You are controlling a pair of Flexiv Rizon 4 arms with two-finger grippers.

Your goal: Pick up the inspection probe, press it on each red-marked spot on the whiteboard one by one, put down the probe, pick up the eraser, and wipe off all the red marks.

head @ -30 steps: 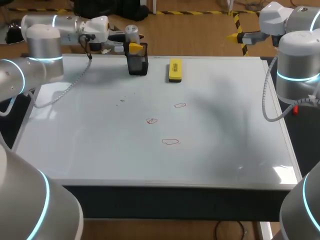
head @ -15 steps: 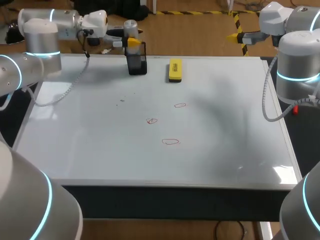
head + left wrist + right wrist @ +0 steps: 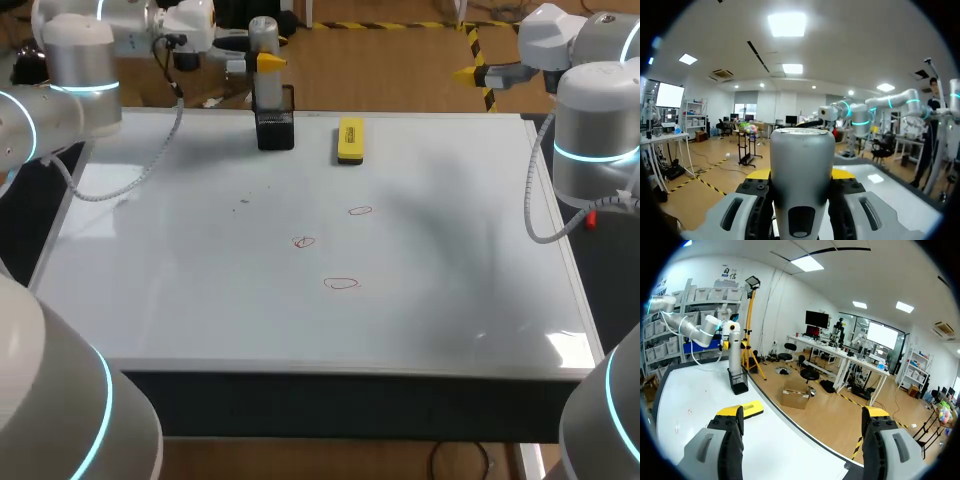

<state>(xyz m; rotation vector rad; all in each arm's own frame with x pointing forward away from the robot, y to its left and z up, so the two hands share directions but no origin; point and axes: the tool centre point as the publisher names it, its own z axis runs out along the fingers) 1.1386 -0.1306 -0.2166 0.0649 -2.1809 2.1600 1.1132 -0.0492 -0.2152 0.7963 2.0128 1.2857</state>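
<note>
The grey cylindrical inspection probe (image 3: 264, 55) stands upright at the back of the whiteboard (image 3: 180, 290), its lower end at the mouth of the black holder (image 3: 275, 130). My left gripper (image 3: 262, 62) is shut on the probe; in the left wrist view the probe (image 3: 801, 175) fills the gap between the yellow-tipped fingers (image 3: 757, 174). A yellow eraser (image 3: 350, 139) lies right of the holder. Three red marks (image 3: 360, 210), (image 3: 303, 241), (image 3: 341, 283) sit mid-board. My right gripper (image 3: 468, 72) hangs open beyond the back right corner; from it the probe (image 3: 734, 350) and eraser (image 3: 749, 409) show.
The black holder (image 3: 739, 385) stands close to the board's back edge. A grey cable (image 3: 135, 175) droops from my left arm over the board's back left part. A few small dark specks (image 3: 243, 203) lie left of the red marks.
My left arm has risen with the probe in its gripper, drawing the probe up out of the black holder. The right arm has stayed still.
</note>
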